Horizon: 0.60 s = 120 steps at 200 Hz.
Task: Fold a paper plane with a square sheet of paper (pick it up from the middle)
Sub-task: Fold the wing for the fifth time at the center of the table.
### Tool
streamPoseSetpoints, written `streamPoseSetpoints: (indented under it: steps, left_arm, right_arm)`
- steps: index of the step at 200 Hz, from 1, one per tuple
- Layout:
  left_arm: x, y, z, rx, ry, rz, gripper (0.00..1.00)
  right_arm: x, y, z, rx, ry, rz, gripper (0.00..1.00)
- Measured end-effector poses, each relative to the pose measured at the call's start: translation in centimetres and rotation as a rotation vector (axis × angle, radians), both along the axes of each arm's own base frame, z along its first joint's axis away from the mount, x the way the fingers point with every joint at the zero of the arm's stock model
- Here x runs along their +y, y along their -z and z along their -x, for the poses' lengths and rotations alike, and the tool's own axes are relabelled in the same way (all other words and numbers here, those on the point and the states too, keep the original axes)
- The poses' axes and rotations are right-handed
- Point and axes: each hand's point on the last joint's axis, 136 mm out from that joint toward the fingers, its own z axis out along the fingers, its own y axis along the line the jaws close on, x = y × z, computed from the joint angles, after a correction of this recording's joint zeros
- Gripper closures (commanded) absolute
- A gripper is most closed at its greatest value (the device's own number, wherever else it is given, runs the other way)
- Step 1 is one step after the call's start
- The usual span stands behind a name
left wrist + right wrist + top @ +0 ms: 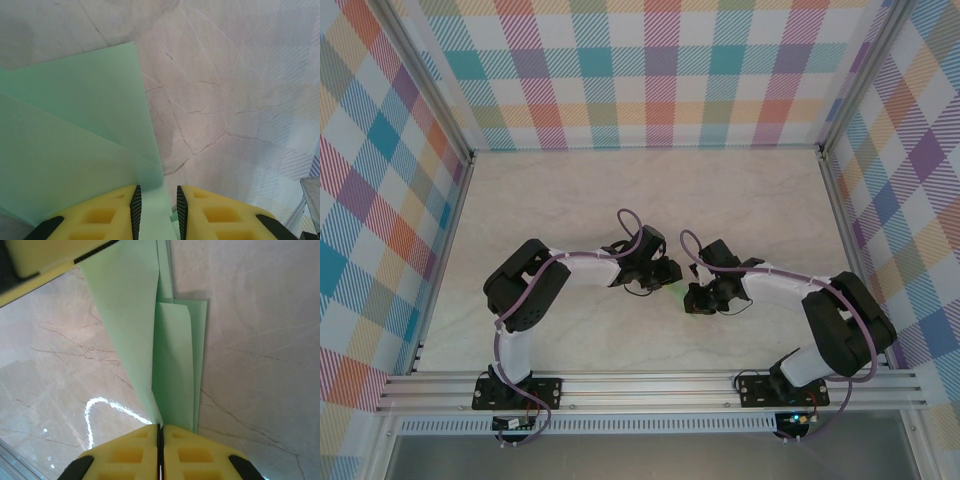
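Here, your left gripper (pixel 663 273) sits near the middle of the marbled table (pixel 620 190), reaching inward from the left. In its wrist view, the left gripper (pixel 157 202) has its yellow fingers (pixel 100 215) only narrowly parted. The pale green paper fills the slot between the black pads, but they aren't pinching the sheet's edge.

The paper plane (pixel 75 125) spreads out to the left of those fingers as broad flat layers, one overlapping another along a slanting crease. From above you see just a small green sliver of the paper plane (pixel 678 292) between the two grippers, just above the table.

To the right, your right gripper (pixel 699 298) meets it from the other side. In its own camera, the right gripper (pixel 160 432) has its jaws pressed together, with the narrow folded end of the paper plane (pixel 172 360) running straight into the seam, so it's clamped on the paper. The folds fan away from the fingertips, and the paper casts a shadow on the table (pixel 260 365).
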Motion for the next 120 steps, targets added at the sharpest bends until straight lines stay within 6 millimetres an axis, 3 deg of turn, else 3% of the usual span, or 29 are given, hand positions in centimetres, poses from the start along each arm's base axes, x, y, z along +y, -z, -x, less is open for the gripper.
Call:
streamPoseSetpoints:
  steps: [26,61,91,120]
  left_arm:
    - [0.0,0.0,0.0,0.000,0.004,0.000,0.72]
    - [0.0,0.0,0.1,-0.003,0.012,-0.006,0.73]
    - [0.1,0.1,0.1,-0.002,0.015,-0.011,0.73]
    - [-0.1,-0.1,0.0,-0.003,0.015,-0.010,0.73]
  right_arm:
    - [0.0,0.2,0.1,0.004,0.011,-0.006,0.90]
    - [0.1,-0.5,-0.1,-0.012,0.020,-0.023,0.74]
    - [-0.4,-1.6,-0.3,-0.061,0.023,-0.012,0.73]
    - [-0.8,-1.5,0.1,-0.053,0.015,0.010,0.71]
